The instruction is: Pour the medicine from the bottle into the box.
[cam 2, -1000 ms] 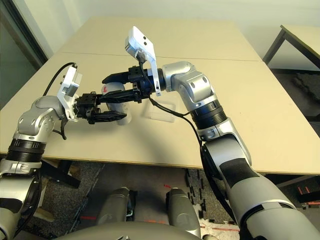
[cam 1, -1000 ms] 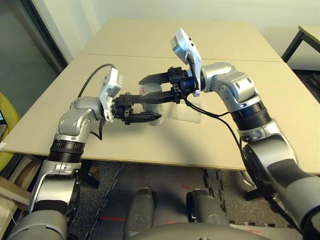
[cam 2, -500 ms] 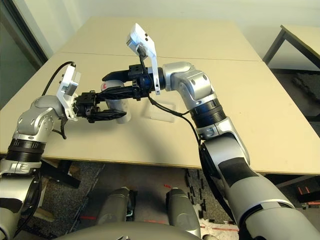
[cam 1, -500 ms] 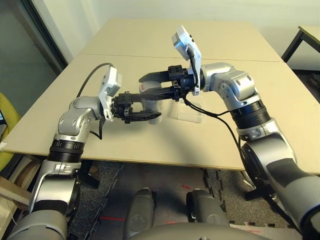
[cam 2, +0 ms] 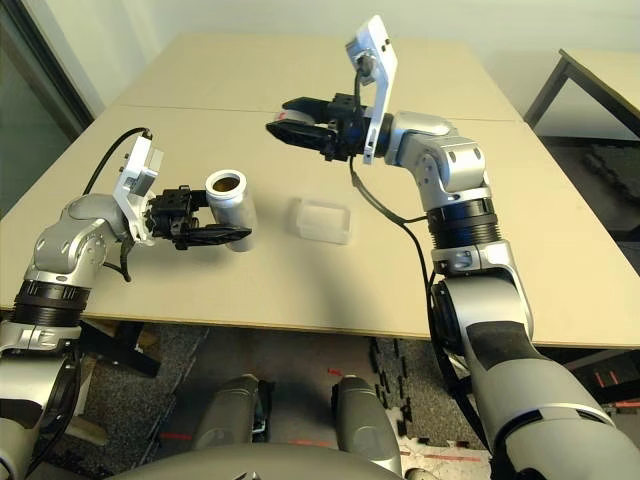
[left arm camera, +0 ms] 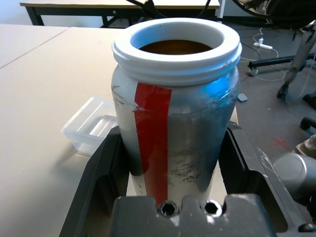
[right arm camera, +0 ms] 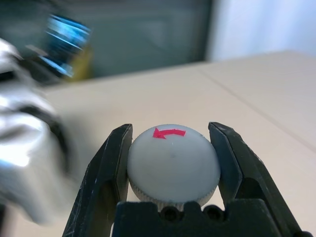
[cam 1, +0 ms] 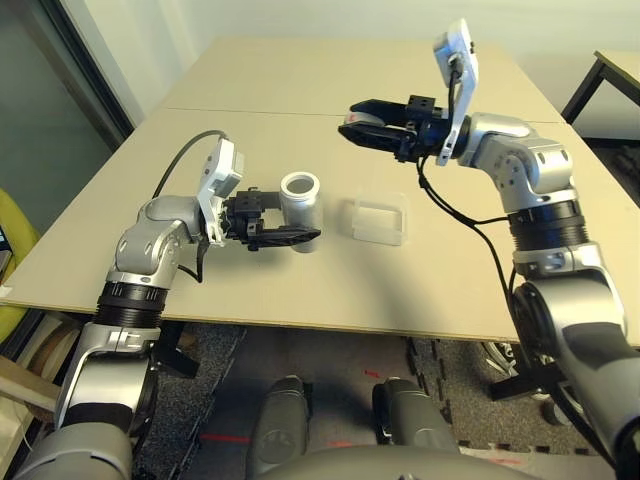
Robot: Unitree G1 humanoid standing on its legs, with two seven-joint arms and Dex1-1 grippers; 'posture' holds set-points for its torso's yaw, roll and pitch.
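Head stereo overlooks table; wrist cameras close.

A large beige wooden table stood in front. Beyond it, a second beige table touched its far edge. Right of it stood a black-legged table.

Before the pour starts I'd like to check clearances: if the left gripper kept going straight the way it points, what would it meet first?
Probably the box: the left gripper, shut on the bottle, points across the table toward it, though it may pass just above.
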